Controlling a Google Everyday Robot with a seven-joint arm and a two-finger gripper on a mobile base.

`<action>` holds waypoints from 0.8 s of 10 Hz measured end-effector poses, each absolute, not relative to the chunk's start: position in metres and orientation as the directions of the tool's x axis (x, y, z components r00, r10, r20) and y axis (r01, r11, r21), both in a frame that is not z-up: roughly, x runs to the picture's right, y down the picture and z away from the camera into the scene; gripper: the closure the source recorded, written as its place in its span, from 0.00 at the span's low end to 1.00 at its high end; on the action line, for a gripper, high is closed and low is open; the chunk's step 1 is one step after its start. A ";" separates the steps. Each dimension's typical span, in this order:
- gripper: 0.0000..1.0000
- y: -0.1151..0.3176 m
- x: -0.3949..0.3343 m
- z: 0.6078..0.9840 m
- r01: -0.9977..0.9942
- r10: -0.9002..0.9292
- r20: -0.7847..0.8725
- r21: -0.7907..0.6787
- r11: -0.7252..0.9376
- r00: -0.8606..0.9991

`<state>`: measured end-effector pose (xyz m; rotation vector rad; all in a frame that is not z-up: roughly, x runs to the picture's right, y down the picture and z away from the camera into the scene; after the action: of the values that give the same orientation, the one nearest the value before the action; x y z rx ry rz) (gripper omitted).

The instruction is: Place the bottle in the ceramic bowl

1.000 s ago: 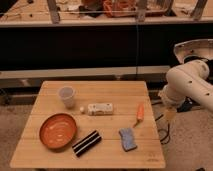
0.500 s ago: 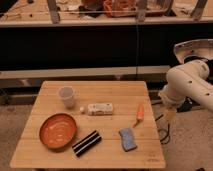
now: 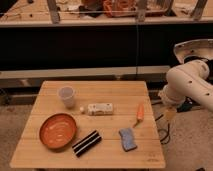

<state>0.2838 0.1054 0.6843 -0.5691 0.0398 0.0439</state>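
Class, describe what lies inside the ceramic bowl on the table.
The ceramic bowl shows only its ringed orange inside; nothing lies in it, and nothing covers it. The bottle lies on its side on the table outside it. The gripper hangs beside the table's right edge.

**Wooden table, six items on top**

Wooden table [image 3: 50, 152] holds:
- plastic cup [image 3: 66, 96], back left
- bottle [image 3: 99, 108] on its side, mid-table
- ceramic bowl [image 3: 58, 131], front left
- black striped bar [image 3: 86, 143], just beside the bowl
- blue sponge [image 3: 128, 138], front right
- orange carrot-like item [image 3: 140, 112], right

Gripper [image 3: 170, 115] hangs off the right edge.
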 end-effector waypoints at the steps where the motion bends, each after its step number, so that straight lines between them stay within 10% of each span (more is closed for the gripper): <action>1: 0.20 0.104 0.283 0.685 -0.051 0.030 -0.047 -0.535 0.843 0.998; 8: 0.20 0.070 0.213 0.700 0.039 -0.012 0.058 -0.478 0.877 0.998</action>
<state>0.2131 0.0700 0.7002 -0.4999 -0.0542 -0.0264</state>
